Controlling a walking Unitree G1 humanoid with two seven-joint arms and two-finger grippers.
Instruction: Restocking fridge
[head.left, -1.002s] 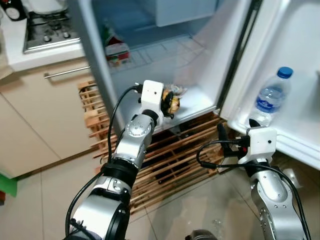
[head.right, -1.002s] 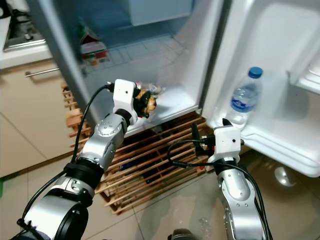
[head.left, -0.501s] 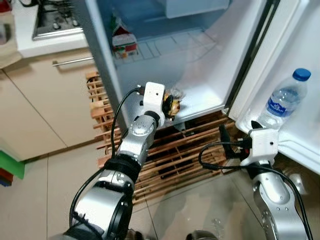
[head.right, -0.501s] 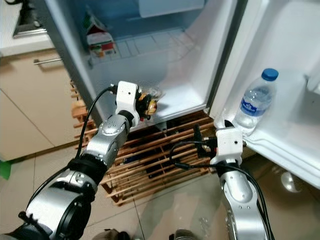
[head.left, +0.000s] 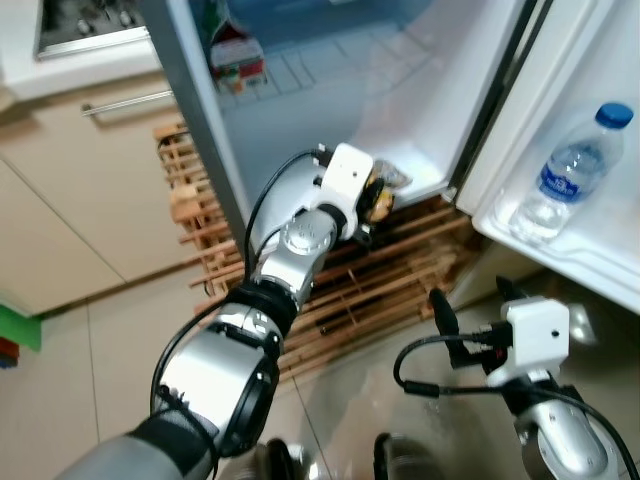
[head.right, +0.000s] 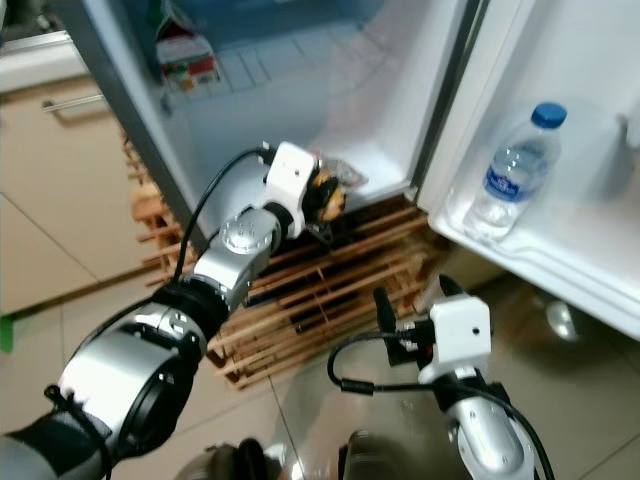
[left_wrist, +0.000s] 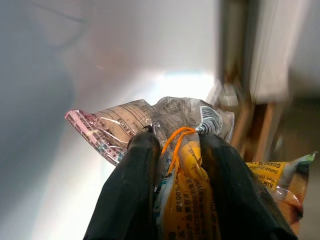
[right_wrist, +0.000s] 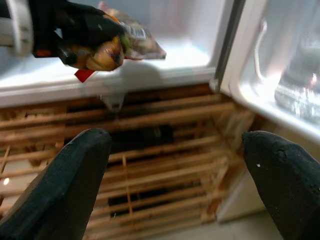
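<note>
- Fridge (head.left: 330, 110): open, white interior; its bottom shelf serves as the landmark here. The open door (head.left: 600, 60) stands to the right of that shelf.
- Wooden slat rack (head.left: 340, 290): sits on the floor directly below the fridge's bottom shelf.
- Cabinet (head.left: 90, 200): beige, with a metal bar handle, to the left of the fridge.
- Left gripper (left_wrist: 172, 150): reaches to the front edge of the bottom shelf, fingers pressed onto a snack packet (left_wrist: 185, 180), pinching it.
- Snack packet: yellow and clear wrapper with a barcode, held over the front right part of the bottom shelf.
- Right gripper (right_wrist: 175, 150): low, in front of the wooden slat rack, below the shelf; fingers spread wide, holding nothing.
- Water bottle (head.left: 570, 175): blue cap, upright in the door's lower bin, right of the shelf.
- Carton (head.left: 235, 60): red and green, upright on a wire shelf above the bottom shelf.
</note>
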